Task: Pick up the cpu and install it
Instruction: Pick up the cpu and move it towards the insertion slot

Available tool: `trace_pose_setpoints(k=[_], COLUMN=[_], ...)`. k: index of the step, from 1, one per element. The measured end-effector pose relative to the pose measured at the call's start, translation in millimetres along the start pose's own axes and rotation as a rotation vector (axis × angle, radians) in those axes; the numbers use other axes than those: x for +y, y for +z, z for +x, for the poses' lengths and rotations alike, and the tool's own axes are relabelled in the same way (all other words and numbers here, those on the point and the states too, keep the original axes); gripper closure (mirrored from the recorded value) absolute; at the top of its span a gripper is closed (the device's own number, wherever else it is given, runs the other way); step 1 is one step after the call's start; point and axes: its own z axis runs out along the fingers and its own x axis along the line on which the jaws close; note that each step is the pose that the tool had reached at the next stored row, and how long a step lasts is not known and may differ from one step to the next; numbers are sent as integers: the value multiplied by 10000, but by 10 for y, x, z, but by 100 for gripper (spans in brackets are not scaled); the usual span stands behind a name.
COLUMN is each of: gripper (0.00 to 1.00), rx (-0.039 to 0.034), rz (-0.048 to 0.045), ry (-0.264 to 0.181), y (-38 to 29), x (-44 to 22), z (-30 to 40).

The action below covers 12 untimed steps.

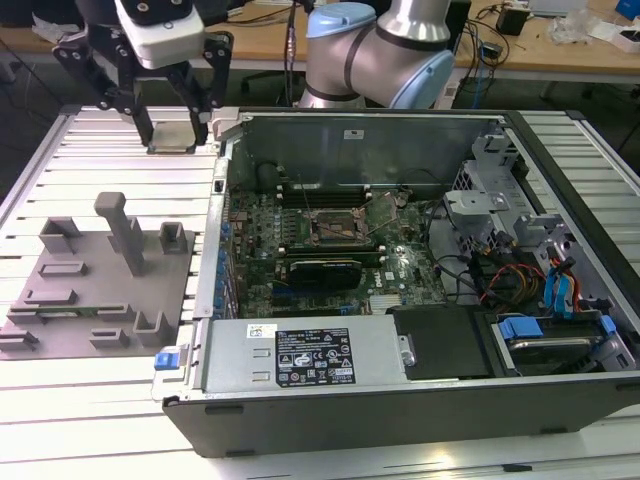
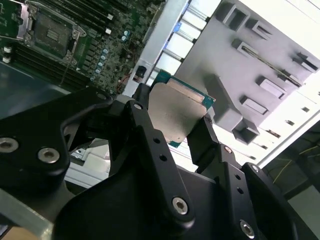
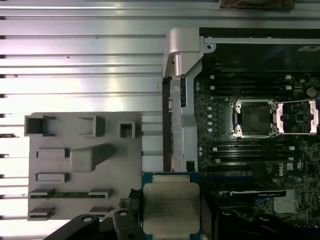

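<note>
My gripper [image 1: 172, 127] hangs high over the slatted table, at the exterior view's left of the open computer case. It is shut on the cpu [image 1: 172, 138], a flat square chip with a silvery top plate. In the second wrist view the cpu [image 2: 176, 109] sits clamped by its edges between the black fingers [image 2: 141, 102], with its green rim showing. The first wrist view has the cpu [image 3: 171, 206] over the gap between the grey fixture and the case wall. The bare motherboard socket [image 1: 335, 226] [image 3: 252, 119] [image 2: 51, 33] lies open inside the case, with its load plate [image 3: 298, 117] swung aside.
A grey fixture plate [image 1: 100, 270] [image 3: 82, 160] with raised blocks lies on the table below the gripper. The case wall [image 1: 215, 250] stands between it and the motherboard. A black expansion card [image 1: 322, 272], memory slots, cables and a power supply [image 1: 300, 355] surround the socket.
</note>
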Motion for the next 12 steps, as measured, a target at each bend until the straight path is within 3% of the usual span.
trace_pose_setpoints(k=[12], gripper=[45], rx=[0], rz=[0], ry=[0], y=[13], x=[6], z=[-394])
